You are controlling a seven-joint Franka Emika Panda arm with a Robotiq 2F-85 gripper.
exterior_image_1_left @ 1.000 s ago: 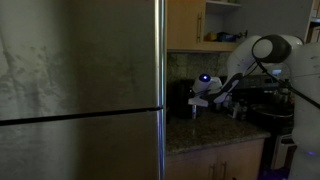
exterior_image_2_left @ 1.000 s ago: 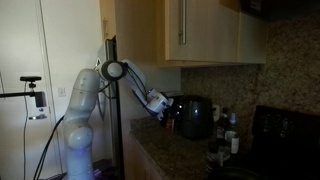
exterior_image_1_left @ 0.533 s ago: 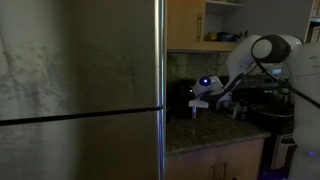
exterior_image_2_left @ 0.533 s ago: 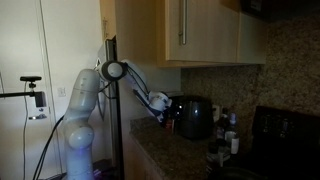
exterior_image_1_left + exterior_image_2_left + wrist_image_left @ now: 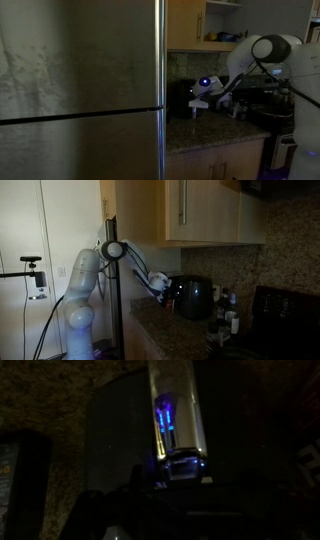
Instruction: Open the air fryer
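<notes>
Air fryer (image 5: 193,297) stands on the countertop (image 5: 160,332), at 3 o'clock from the gripper (image 5: 163,292), levelled at its front, probably to reach the handle; jaw spacing cannot be told

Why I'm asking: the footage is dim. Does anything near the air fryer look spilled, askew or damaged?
Nothing stands out. The air fryer stands upright on the counter, with the gripper close by it. No spill or damage shows, though the dim pictures could hide small things.
</notes>
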